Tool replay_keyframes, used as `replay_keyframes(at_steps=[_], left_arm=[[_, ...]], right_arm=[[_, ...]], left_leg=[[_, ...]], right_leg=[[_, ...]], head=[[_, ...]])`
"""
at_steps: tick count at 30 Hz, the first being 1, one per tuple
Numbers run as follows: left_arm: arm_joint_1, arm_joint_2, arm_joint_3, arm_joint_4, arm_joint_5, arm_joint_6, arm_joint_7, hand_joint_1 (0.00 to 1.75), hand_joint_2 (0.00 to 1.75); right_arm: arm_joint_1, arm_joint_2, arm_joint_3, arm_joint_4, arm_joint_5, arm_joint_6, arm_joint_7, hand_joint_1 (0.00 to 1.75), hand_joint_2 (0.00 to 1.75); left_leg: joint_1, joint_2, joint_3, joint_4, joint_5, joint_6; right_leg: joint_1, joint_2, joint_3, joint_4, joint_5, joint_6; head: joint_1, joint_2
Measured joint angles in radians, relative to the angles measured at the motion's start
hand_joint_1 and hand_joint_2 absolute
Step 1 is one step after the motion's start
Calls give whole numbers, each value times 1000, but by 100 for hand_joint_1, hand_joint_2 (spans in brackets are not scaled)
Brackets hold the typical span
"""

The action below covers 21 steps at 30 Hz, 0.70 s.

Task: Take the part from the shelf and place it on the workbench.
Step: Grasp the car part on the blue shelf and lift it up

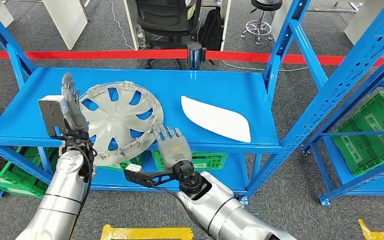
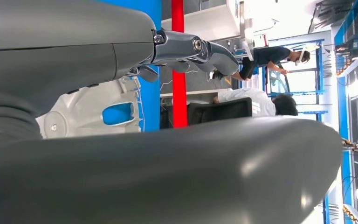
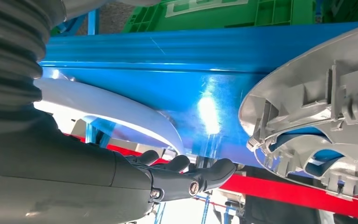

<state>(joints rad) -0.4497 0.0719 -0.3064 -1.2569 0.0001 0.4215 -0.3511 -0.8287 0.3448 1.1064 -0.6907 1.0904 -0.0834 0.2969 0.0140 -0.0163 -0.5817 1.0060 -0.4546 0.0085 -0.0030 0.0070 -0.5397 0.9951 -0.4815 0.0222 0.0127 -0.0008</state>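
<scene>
The wheel cover [image 1: 119, 121] lies flat on the blue shelf [image 1: 220, 85], its near edge hanging a little over the shelf's front lip, with a white curved panel [image 1: 216, 119] lying apart from it to the right. It looks like thin moulded plastic: light, fairly stiff across the spokes but springy at the rim, smooth enough to slip, and its back shows small clips that could snap. The left hand [image 1: 71, 102] stands at the cover's left edge with fingers apart, holding nothing; the right hand [image 1: 173, 145] sits at the near right rim, fingers straight, and I can't quite tell whether it touches. A two-sided hold on opposite rim edges seems safest, lifting level
</scene>
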Motion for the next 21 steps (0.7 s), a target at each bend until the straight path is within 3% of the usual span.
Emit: replay_keyframes(at_steps=[13,21], left_arm=[[18,3,7,-16,6,0,20,0,0],[17,14,33,-17,-1,-4,54,0,0]], right_arm=[[-35,-32,-15,-118,25,85,79,0,175],[-124,-103,-52,-247,28,250,182,0,175]], left_leg=[[0,0,0,0,1,-1],[0,0,0,0,2,0]], right_leg=[[0,0,0,1,0,-1],[0,0,-1,1,2,-1]], head=[[0,0],[1,0]])
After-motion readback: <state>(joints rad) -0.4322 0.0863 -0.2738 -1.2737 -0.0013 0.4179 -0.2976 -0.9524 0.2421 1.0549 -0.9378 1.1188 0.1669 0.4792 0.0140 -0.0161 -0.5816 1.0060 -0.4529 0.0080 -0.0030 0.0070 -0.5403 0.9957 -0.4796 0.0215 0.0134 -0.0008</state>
